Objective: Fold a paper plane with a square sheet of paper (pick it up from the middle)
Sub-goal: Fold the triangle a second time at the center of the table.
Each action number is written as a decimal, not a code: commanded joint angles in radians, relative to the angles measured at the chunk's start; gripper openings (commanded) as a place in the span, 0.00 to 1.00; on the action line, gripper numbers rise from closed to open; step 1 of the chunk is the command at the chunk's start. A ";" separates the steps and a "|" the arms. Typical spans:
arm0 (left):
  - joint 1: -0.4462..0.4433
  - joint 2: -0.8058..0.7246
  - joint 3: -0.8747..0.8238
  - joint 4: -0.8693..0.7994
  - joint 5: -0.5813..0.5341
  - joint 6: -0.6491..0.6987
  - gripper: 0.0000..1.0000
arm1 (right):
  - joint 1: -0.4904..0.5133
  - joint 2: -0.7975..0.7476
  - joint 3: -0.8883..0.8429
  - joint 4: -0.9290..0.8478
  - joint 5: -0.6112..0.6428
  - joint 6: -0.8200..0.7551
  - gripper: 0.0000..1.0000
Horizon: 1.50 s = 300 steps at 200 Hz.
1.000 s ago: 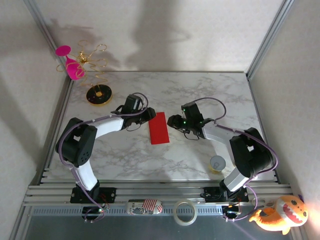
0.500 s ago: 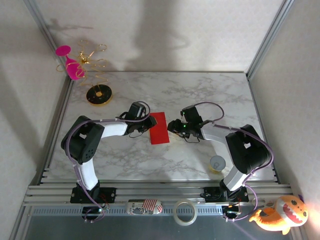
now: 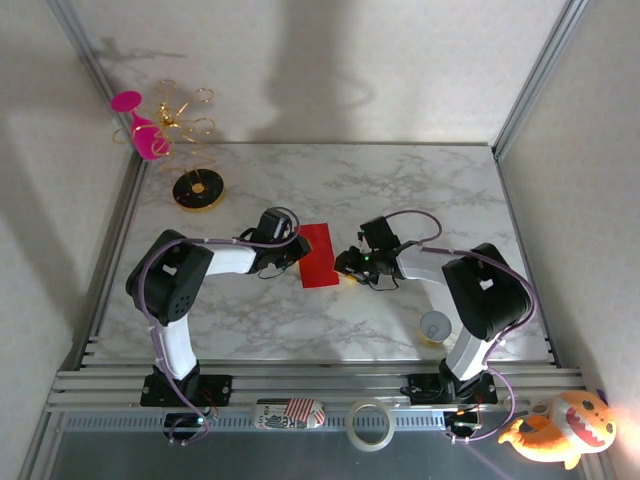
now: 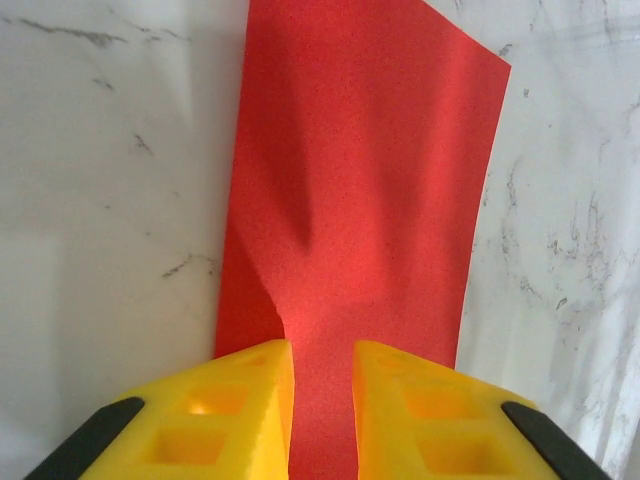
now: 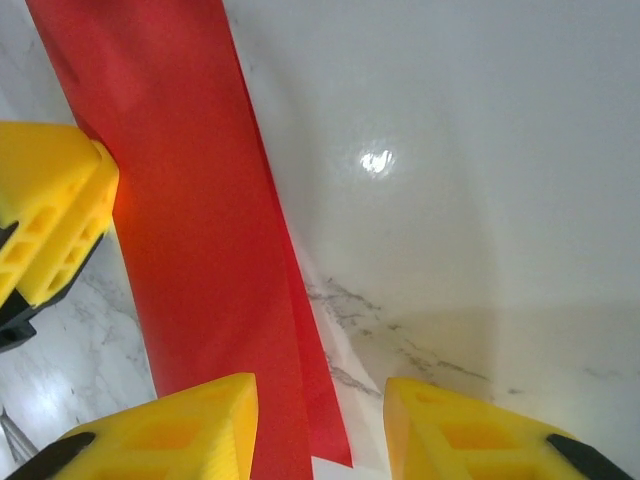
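The square sheet of paper [image 3: 318,256] lies folded into a narrow bright red rectangle on the marble table [image 3: 400,190]. My left gripper [image 3: 298,252] is low at its left long edge. In the left wrist view the gripper [image 4: 322,400] shows a narrow gap between its yellow fingers, with the buckled paper [image 4: 370,180] running into that gap. My right gripper [image 3: 343,264] is at the opposite edge. Its jaws [image 5: 320,430] stand open across the paper's [image 5: 190,200] edge, one finger over the red layers and the other over bare marble. The left gripper's yellow finger [image 5: 50,220] is seen across the paper.
A pink wine glass [image 3: 140,128] hangs on a gold wire stand [image 3: 197,190] at the back left. A small round cup [image 3: 435,327] sits by the right arm's base. A tape roll [image 3: 368,422], a striped object [image 3: 290,412] and a plush toy [image 3: 560,430] lie off the table's front edge.
Both grippers have moved toward the front and down to the paper's two long edges. Both pairs of jaws have narrowed, the left more so.
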 commanded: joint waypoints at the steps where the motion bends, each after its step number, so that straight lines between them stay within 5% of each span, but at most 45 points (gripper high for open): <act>1: 0.003 0.024 -0.037 -0.041 -0.035 -0.006 0.23 | 0.010 0.009 0.026 -0.023 -0.030 -0.013 0.39; 166: 0.003 0.015 -0.041 -0.039 -0.027 -0.001 0.23 | 0.007 -0.006 -0.019 0.074 -0.135 0.073 0.27; 212: 0.003 0.008 -0.036 -0.045 -0.025 0.002 0.23 | 0.004 -0.022 -0.011 0.012 -0.074 0.082 0.19; 261: 0.008 -0.039 0.073 -0.102 0.022 0.073 0.26 | 0.004 -0.028 -0.004 -0.020 -0.061 0.086 0.00; 300: 0.033 -0.044 0.151 -0.139 0.019 0.148 0.28 | 0.002 -0.045 -0.018 -0.036 -0.046 0.085 0.00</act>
